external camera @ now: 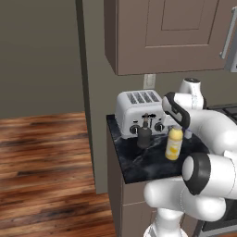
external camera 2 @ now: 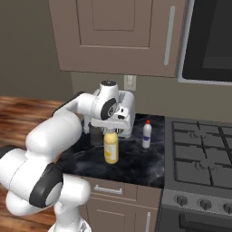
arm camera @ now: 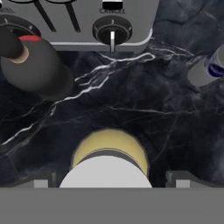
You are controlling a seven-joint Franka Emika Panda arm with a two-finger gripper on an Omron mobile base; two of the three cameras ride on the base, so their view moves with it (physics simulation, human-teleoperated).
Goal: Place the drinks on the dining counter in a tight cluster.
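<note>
Hand spread wide right above yellow bottle, nothing gripped, dark grey bottle against toaster front, white bottle right of toaster, all on table

Left base view: behind arm, faces forward-down at counter corner from left. Right base view: same counter, toaster, from right. Hand view: close, straight down over yellow bottle.
</note>
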